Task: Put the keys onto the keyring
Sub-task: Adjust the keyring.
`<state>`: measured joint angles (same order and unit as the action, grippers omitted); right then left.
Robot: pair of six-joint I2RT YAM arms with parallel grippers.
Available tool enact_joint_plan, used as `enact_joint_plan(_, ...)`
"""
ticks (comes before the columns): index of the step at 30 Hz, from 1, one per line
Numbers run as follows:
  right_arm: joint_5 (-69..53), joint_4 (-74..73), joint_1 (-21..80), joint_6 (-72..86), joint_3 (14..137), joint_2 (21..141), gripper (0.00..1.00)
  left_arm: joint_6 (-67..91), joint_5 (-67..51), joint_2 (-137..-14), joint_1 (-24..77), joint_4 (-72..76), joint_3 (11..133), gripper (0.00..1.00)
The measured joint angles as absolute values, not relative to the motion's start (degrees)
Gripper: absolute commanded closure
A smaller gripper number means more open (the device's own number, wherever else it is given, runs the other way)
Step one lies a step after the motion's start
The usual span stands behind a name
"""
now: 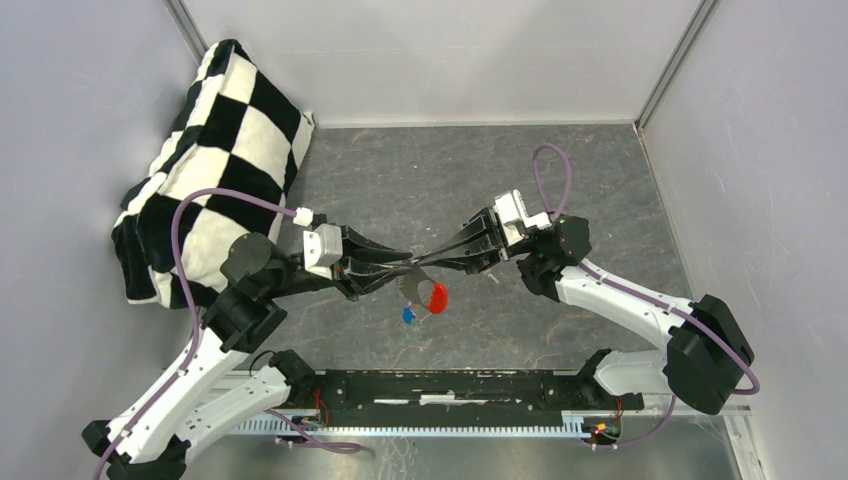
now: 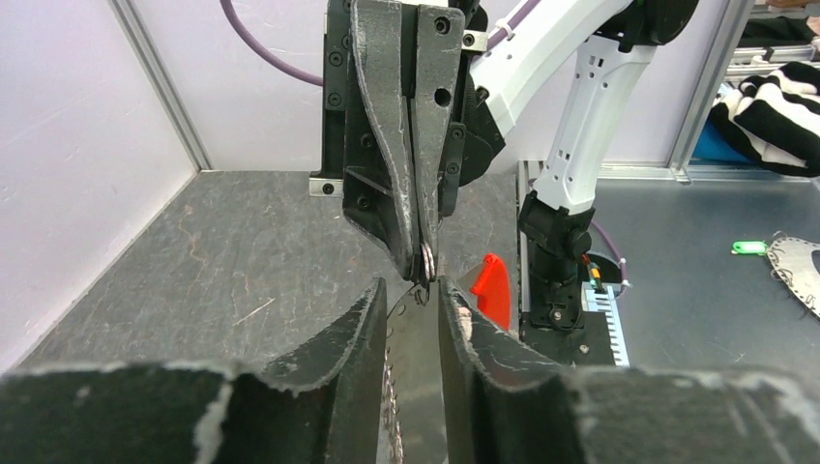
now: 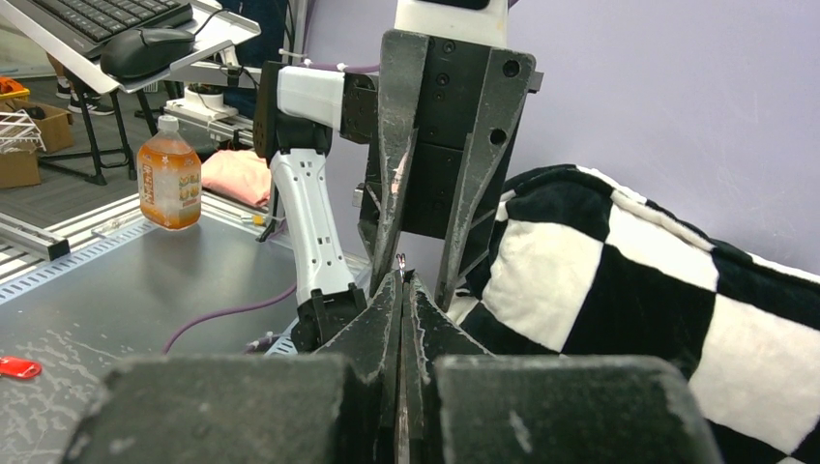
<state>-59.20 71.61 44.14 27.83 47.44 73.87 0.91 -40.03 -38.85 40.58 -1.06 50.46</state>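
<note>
Left gripper fingers fill the foreground of its wrist view, jaws standing partly apart on either side of the keyring's grey plate. Whether the pads actually pinch the plate cannot be told.

Just beyond those jaws, tip to tip with them, the right gripper is closed, nipping a metal loop at the very end of its fingers. The keyring's red part hangs just beside and below the right jaws. Its link to the loop is too small to make out. A key with a blue cap shows below the meeting tips in the overhead view, near the keyring.

Judged from here, the work is at the threading stage, and the margins look thin:
- The loop is slim wire held only at the fingertips, so a sideways push from the plate could twist it out of the right jaws.
- If the left jaws close off-centre, the keyring could pivot or drop onto the table.
- With the 2 pairs of jaws this near each other, a small overshoot would knock them together and shake the keyring loose.
</note>
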Motion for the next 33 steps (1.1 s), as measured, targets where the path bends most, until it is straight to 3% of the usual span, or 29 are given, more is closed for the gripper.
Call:
enact_joint_plan(6, -58.65, 70.02, 44.14, 26.98, 47.44, 73.87, 0.99, 0.82, -39.09, -38.50, 40.58, -1.37, 50.46, 0.75)
enact_joint_plan(16, -57.56, 67.92, 44.14, 25.65, 47.42, 73.87, 0.99, -0.43, -39.05, -36.56, 40.58, -4.19, 49.67, 0.70)
enact_joint_plan(22, -57.52, 67.94, 44.25, 25.69, 47.44, 73.89, 0.99, -1.06, -37.69, -36.42, 40.58, -4.08, 49.36, 0.77)
enact_joint_plan(33, -57.34, 68.53, 45.17, 26.09, 47.42, 74.43, 0.99, -1.04, -35.83, -36.56, 40.58, -2.92, 48.14, 0.81)
